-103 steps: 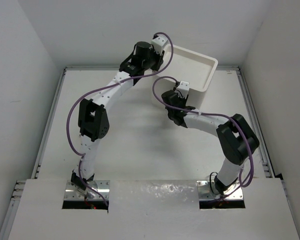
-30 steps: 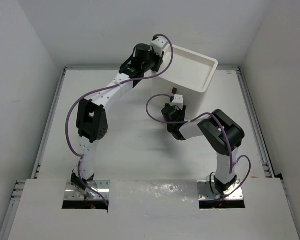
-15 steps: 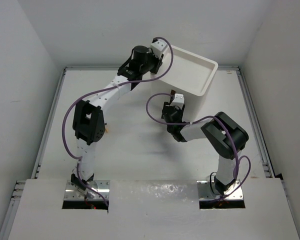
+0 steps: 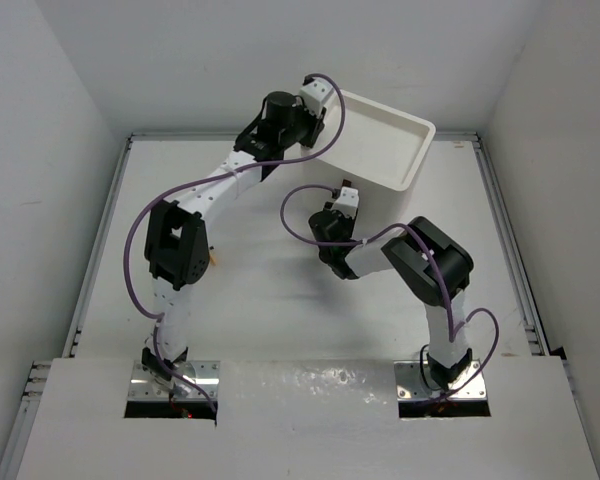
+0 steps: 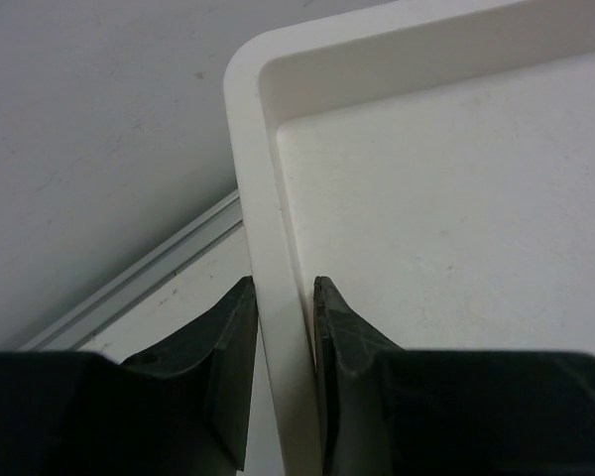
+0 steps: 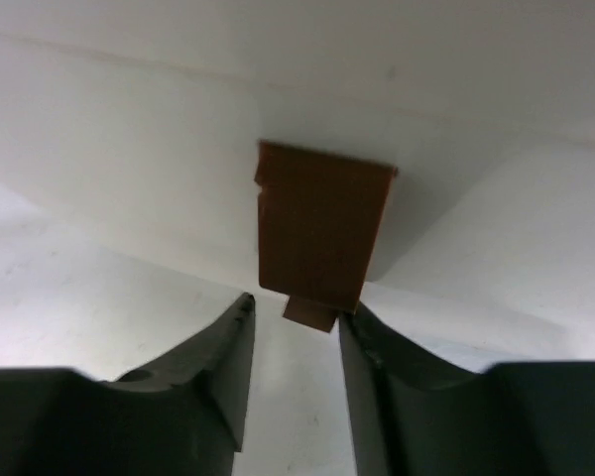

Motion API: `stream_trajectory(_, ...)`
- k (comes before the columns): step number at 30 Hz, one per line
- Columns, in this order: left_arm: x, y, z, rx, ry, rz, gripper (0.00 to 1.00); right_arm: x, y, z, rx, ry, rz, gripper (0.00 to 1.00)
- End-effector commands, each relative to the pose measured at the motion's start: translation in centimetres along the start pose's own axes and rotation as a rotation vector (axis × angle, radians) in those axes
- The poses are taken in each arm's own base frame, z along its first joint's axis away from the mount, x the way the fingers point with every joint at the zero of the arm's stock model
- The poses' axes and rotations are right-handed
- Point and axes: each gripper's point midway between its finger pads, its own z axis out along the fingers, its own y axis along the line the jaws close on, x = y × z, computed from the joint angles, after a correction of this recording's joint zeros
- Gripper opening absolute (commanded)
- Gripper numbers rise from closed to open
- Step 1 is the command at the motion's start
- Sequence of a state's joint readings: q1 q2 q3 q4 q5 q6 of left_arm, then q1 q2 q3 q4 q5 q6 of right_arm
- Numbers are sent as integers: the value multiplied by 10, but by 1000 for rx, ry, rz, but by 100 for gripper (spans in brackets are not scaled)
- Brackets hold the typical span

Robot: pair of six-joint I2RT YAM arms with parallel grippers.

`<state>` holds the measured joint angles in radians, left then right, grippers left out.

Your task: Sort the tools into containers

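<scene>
The white drawer unit (image 4: 405, 165) stands at the back right with its recessed top showing. My left gripper (image 4: 320, 118) is shut on the rim (image 5: 268, 198) at the top's near-left corner, one finger (image 5: 228, 337) outside and one inside. My right gripper (image 4: 344, 196) is open at the unit's front face. A dark red-brown drawer tab (image 6: 322, 228) sits just beyond its fingertips (image 6: 236, 327), with a second tab's edge peeking below it. The tab also shows in the top view (image 4: 347, 183). A small orange bit (image 4: 214, 258) shows by the left arm's elbow. No screwdriver is clearly in view.
A raised rail (image 4: 110, 230) runs along the table's left side and another (image 4: 508, 250) along the right. White walls close in the back and sides. The arms' purple cables (image 4: 140, 250) loop over the table.
My right gripper has moved down at the unit's front, its elbow folding in. My left gripper stays clamped on the rim, and its elbow has moved slightly left.
</scene>
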<state>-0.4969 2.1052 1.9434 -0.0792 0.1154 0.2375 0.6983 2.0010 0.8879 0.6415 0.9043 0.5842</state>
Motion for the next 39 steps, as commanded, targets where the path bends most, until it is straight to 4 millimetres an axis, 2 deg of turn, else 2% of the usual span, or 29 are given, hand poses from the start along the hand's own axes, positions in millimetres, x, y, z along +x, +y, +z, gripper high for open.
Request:
stream_trajectory(1,21,-21,-11,115,103,21,0,-41,-16,21,142,-133,120,37)
stream_trajectory(2,19,-21,-12,117,98,23,0,-42,-19,20,158,-143,124,31)
stream_trajectory(5,21,-21,-12,119,106,30,0,-41,-24,22,171,-151,127,23)
stream_trajectory(10,26,-22,-13,123,117,34,0,-43,-32,21,192,-170,128,0)
stream_trajectory(13,28,-22,-12,124,119,36,0,-47,-33,20,185,-181,107,0)
stream_trajectory(17,27,-15,-8,86,111,31,0,-45,-24,14,93,-155,81,0)
stream_trajectory(19,28,-13,-5,73,111,23,0,-39,-23,5,54,-152,85,0)
stream_trajectory(20,28,-12,-4,65,108,16,0,-42,-19,1,33,-157,93,0)
stream_trajectory(24,28,-11,0,55,106,-12,0,-36,8,-28,-76,-158,60,0)
stream_trajectory(27,25,-8,0,33,99,-29,0,-32,16,-48,-126,-164,73,0)
stream_trajectory(28,24,-8,0,26,96,-33,0,-25,14,-52,-140,-152,69,0)
stream_trajectory(32,21,-8,-1,20,90,-41,0,-20,17,-66,-207,-119,118,0)
stream_trajectory(39,24,-9,1,17,93,-54,0,2,24,-83,-337,-64,-25,0)
